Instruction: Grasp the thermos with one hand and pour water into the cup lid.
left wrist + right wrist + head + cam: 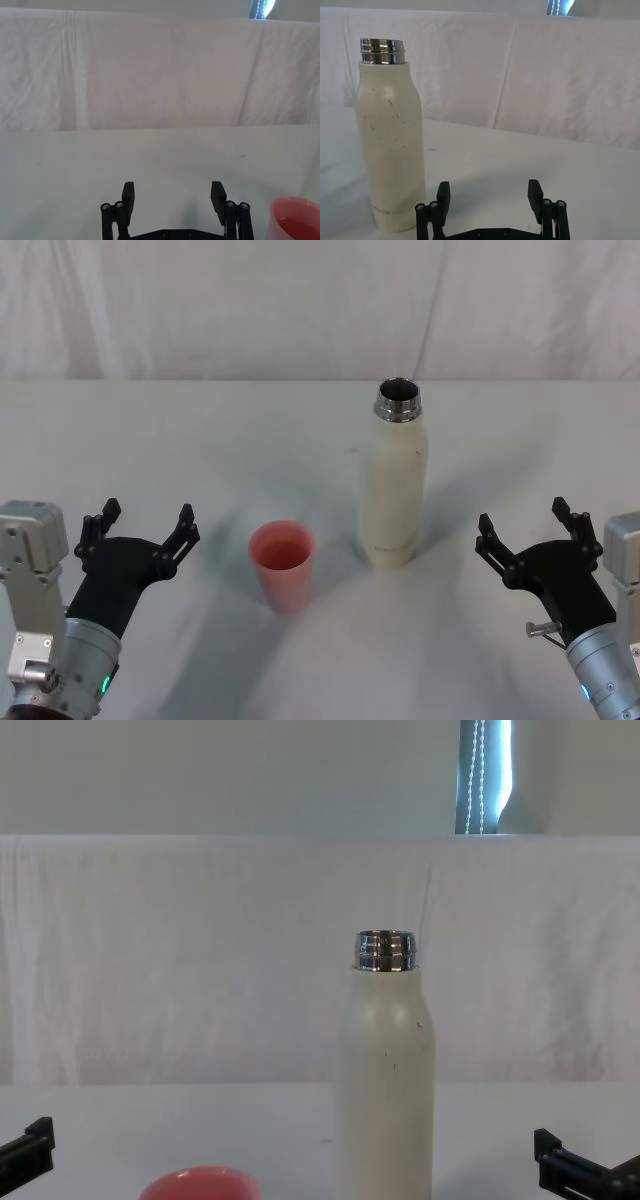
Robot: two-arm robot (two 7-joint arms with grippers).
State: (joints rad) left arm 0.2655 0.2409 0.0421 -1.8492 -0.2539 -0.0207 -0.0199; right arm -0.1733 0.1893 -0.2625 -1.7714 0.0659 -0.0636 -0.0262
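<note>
Waiting to grasp: both claws spread apart and empty, thermos and cup lid untouched on the counter.

The thermos stands upright with its long axis vertical and its open steel neck on top; everything else is placed from it. The right claw sits near the thermos, on its right and a little closer to the robot, jaws spread wide, with the bottle to the left of its gap rather than between the jaws. The left claw, equally spread, is well apart on the far left, beyond the cup. The cup lid stands upright just beside the thermos, left and nearer the robot, not touching. The right arm looks the better placed for a side grasp on the body.
</note>
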